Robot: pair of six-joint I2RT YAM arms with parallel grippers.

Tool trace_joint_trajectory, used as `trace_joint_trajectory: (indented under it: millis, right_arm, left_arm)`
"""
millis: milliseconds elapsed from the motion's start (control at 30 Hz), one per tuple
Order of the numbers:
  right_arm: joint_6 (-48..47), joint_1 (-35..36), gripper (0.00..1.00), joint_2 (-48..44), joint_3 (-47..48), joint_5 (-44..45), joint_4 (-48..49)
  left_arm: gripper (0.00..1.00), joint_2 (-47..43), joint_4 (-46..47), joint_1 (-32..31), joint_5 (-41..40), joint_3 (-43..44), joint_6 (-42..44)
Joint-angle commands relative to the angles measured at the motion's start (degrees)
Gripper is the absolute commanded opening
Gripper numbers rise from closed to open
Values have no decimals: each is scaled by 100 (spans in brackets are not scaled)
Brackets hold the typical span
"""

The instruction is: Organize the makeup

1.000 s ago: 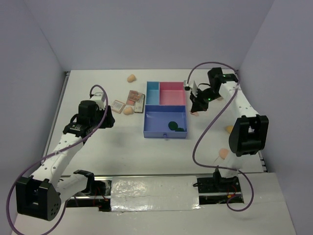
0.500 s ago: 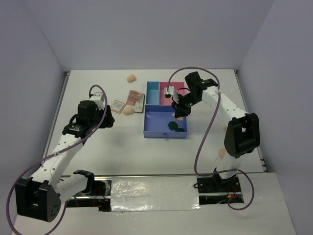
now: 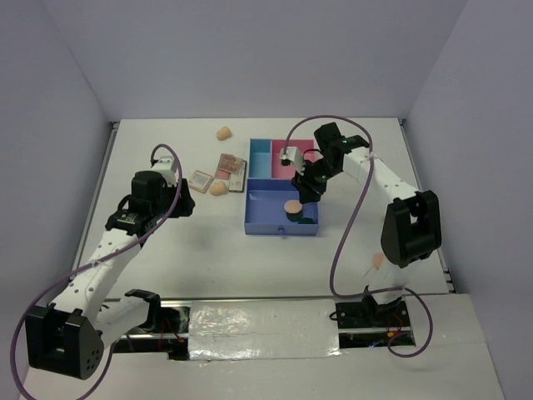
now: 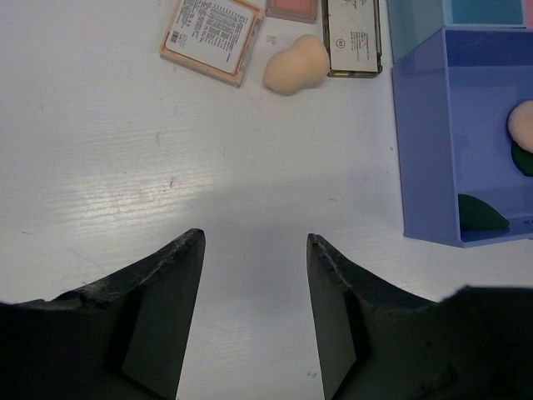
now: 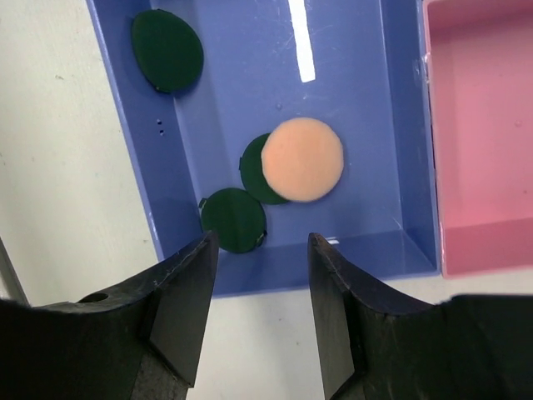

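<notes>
Above the white table, the blue bin of the smooth plastic tray is hovered over by the right pincer, parted and empty, the left pincer is held parted and empty near flat boxy palettes and an egg-shaped sponge, and a soft peach puff is laid in that bin across thin dark green discs, seemingly grouped by roundness.

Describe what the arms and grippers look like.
Both the left arm and right arm are white links with black joints, each trailing a looping purple cable. The left gripper and right gripper have two black wedge-shaped fingers.
</notes>
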Motion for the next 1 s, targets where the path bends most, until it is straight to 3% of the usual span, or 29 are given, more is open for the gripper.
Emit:
trace_joint_trajectory:
  millis: [0,133,400,567,700,833,967]
  right_arm:
    - [-79,-44,55,-552,-115,142,-7]
    - [-72,-149,55,-894,-273,658,-104]
    - [1501,-149,54,-1062,60,2681,-104]
    - [2046,-167,56,-1282,-448,3507,-16]
    - [2082,-211,58,-1466,-1081,3929,-209]
    - [1916,-491,59,-1905,-1995,3913,-227]
    - [1547,-878,61,-2397,-2838,3772,-44]
  left_arm:
    - [65,-118,229,33,81,19,89]
    - [62,-109,247,33,125,11,89]
    - [37,-258,440,33,379,-77,45]
    - [32,-267,528,25,696,-69,-16]
    - [38,-293,230,33,828,221,-191]
    - [61,-434,-201,33,811,634,-534]
    - [68,-776,-377,33,784,731,-930]
